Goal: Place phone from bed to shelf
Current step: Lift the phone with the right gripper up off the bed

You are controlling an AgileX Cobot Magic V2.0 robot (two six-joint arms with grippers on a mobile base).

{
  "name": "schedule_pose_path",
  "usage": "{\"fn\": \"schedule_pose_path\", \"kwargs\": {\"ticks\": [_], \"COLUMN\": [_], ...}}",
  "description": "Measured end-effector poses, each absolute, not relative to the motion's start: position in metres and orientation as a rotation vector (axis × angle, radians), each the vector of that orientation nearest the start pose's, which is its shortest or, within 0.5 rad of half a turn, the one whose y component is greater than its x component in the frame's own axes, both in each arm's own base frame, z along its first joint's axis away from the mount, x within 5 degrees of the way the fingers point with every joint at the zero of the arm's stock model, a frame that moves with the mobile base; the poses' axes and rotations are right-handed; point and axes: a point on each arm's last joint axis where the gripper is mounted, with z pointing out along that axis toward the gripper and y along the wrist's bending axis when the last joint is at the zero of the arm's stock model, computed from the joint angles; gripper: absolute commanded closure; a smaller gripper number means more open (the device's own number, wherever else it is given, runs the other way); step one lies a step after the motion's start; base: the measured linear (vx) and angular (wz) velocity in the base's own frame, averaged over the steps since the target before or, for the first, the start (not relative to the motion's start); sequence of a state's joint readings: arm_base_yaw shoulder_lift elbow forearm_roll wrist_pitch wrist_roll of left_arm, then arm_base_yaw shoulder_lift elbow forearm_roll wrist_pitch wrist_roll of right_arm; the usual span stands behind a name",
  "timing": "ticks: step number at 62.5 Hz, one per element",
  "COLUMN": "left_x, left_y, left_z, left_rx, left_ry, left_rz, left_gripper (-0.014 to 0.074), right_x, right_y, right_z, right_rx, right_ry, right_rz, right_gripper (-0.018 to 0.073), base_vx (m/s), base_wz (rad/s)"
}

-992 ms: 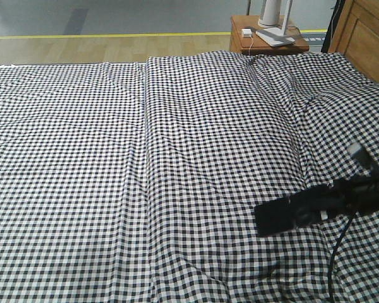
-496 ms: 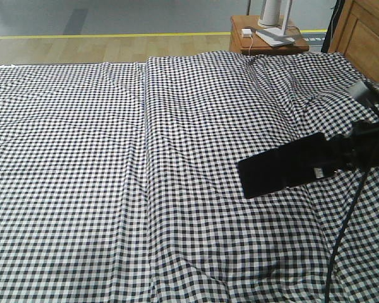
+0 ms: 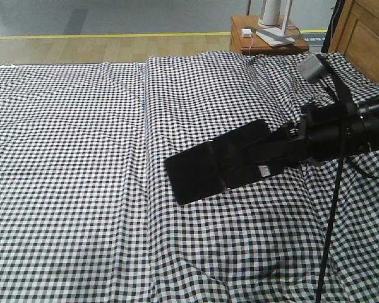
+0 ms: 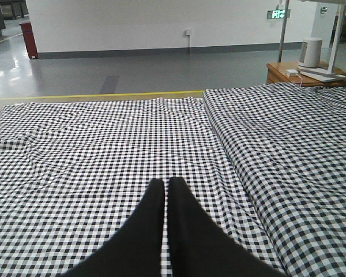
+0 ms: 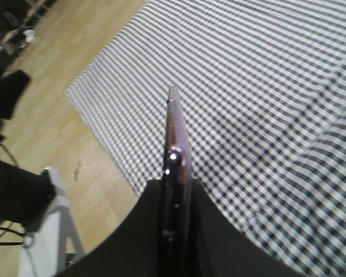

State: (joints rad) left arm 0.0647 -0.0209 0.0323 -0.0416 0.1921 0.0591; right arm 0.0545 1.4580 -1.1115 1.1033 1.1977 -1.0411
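The phone (image 3: 218,163), a thin glossy black slab with a seam across its middle and a small white sticker, hangs tilted in the air above the bed (image 3: 76,158). My right gripper (image 3: 279,151) reaches in from the right and is shut on the phone's right end. In the right wrist view the phone (image 5: 174,130) shows edge-on, pinkish, pinched between the two black fingers of the gripper (image 5: 175,183). My left gripper (image 4: 165,186) hovers low over the bed's checked sheet (image 4: 92,144), its fingers shut with nothing between them. The shelf is out of view.
A small orange-brown nightstand (image 3: 247,41) with a white lamp base and a charger stands behind the bed. The wooden headboard (image 3: 366,35) rises at the right. A black cable (image 3: 331,221) hangs from the right arm. Wooden floor (image 5: 75,92) lies beside the bed.
My right arm has lifted the phone and carried it leftward and upward across the bed, reaching further into view. The sheet has not moved.
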Motion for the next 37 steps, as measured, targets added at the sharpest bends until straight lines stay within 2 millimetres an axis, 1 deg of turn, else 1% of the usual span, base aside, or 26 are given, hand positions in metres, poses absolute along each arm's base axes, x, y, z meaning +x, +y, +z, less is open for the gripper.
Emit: {"fn": "schedule_pose_path", "kwargs": {"ticks": [11,19,26,37], "left_x": [0.056,0.056,0.056,0.056], "left_y": [0.003,0.003,0.003,0.003], "left_z": [0.186,0.186,0.186,0.186], "left_rx": [-0.033,-0.033,-0.033,-0.033], "left_ry": [1.687,1.687,1.687,1.687], "left_rz": [0.056,0.056,0.056,0.056], "left_gripper": [0.0595,0.0595,0.0595,0.0595], "right_x": [0.247,0.231,0.217,0.201], "right_y": [0.12,0.135,0.144,0.149], "right_z": [0.338,0.346,0.354,0.365], "right_rx": [-0.935,-1.018,-1.066,-1.116], "right_ry": [2.105,2.064,2.036,1.988], "right_rz": [1.177,1.201,1.222,1.23], "right_gripper": [0.0561,0.0561,0.0561,0.0561], "base_vx": [0.0,0.0,0.0,0.0], "base_wz": [0.0,0.0,0.0,0.0]}}
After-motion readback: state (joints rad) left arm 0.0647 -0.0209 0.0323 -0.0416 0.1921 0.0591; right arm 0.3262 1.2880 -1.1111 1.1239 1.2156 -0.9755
